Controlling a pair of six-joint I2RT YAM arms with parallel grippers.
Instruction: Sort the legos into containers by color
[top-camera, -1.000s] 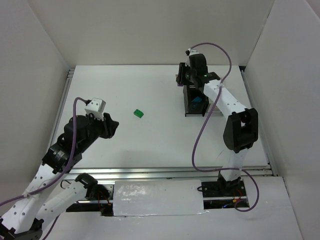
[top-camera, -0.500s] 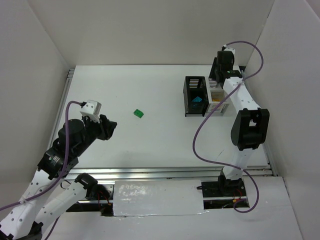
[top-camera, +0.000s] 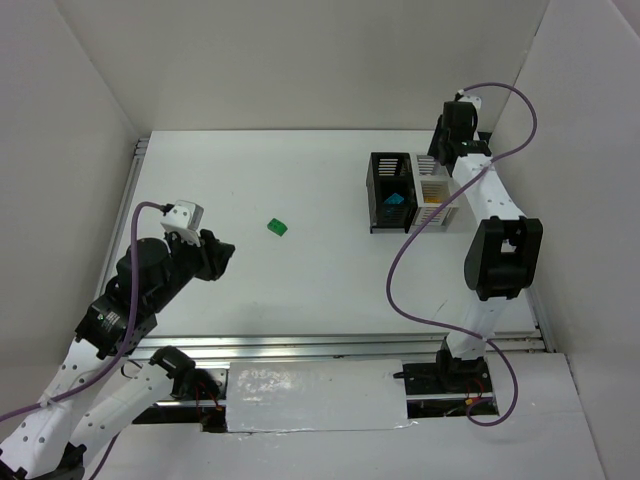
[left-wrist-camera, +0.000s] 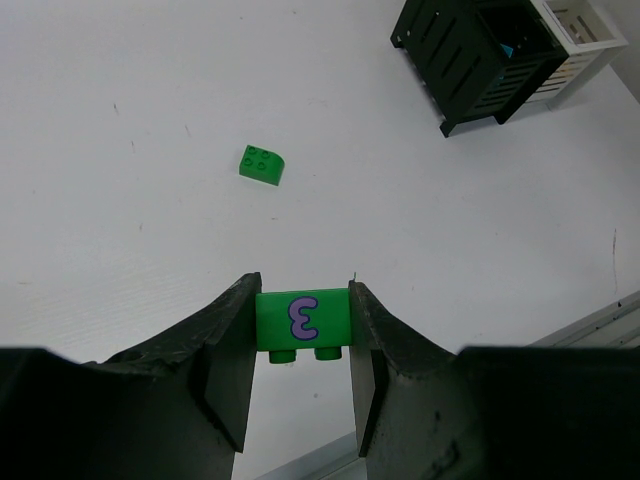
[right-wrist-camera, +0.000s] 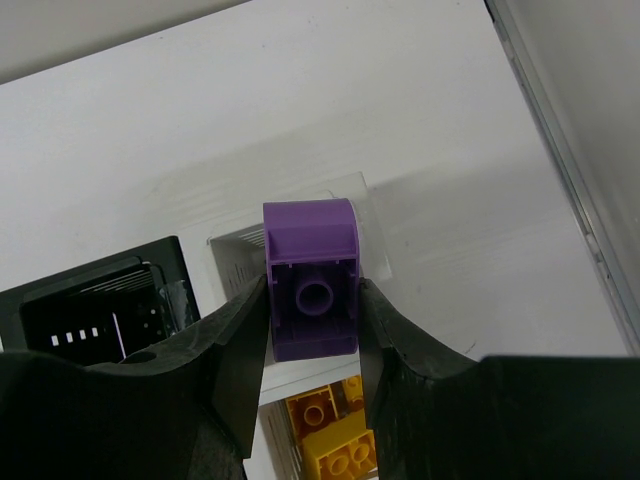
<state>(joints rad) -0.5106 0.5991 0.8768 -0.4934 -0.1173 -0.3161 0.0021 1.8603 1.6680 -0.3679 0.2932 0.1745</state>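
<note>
Hanging above the far white bin (right-wrist-camera: 236, 250), a purple brick (right-wrist-camera: 310, 250) is clamped in the right gripper (right-wrist-camera: 312, 305) (yellow bricks (right-wrist-camera: 330, 440) lie next door). A green brick (left-wrist-camera: 303, 318) is clamped in the left gripper (left-wrist-camera: 303, 325), well apart from the containers (left-wrist-camera: 470, 60). Risk: released off-centre, purple could be dropped among yellow.

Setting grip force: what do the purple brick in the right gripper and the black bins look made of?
Purple brick looks like hard moulded plastic, smooth and satin, with a crisp tube underneath. Black bins: probably rigid plastic, faint sheen, evenly moulded wall slots.
</note>
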